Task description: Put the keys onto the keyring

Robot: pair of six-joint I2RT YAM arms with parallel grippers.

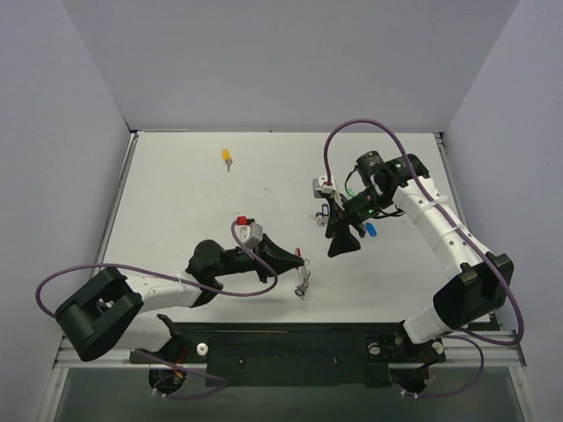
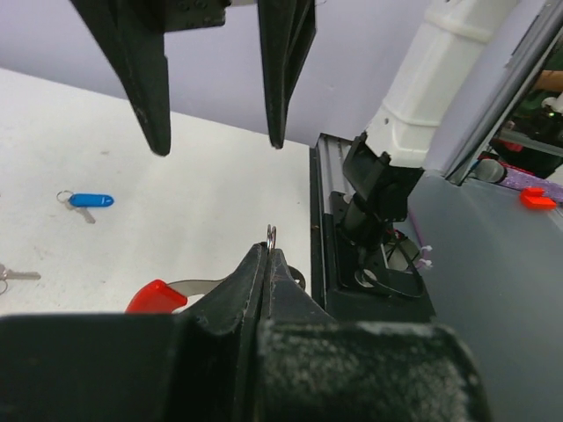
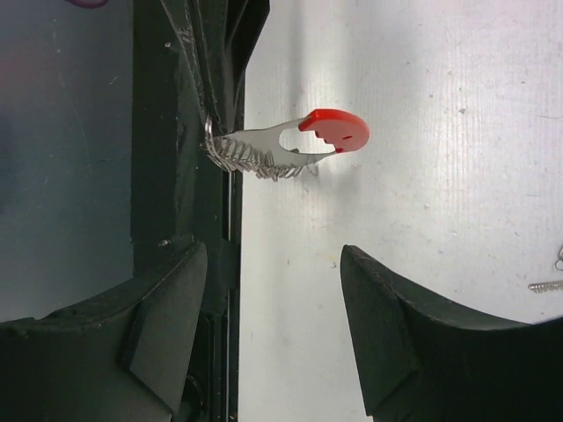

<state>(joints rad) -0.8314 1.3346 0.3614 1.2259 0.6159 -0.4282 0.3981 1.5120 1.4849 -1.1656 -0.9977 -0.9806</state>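
The keyring [image 3: 330, 132] is a silver loop with a red curved part and small dangling silver pieces. My left gripper [image 2: 268, 252] is shut on its thin silver ring [image 2: 272, 235], and the red part [image 2: 156, 295] shows beside the fingers. In the top view the keyring [image 1: 303, 282] hangs at my left gripper [image 1: 297, 260], well above the table near its front middle. My right gripper [image 3: 273, 255] is open and empty, a short way from the keyring and facing it. The blue key [image 1: 370, 230] lies on the table right of my right gripper [image 1: 339, 247]; the left wrist view also shows the blue key [image 2: 91, 200].
A yellow key [image 1: 227, 158] lies far back on the table. Dark keys [image 1: 324, 212] lie behind my right gripper. Another key's tip [image 2: 14, 275] shows at the left edge. The black front rail [image 2: 321, 229] runs along the front edge of the table. Grey walls enclose the table.
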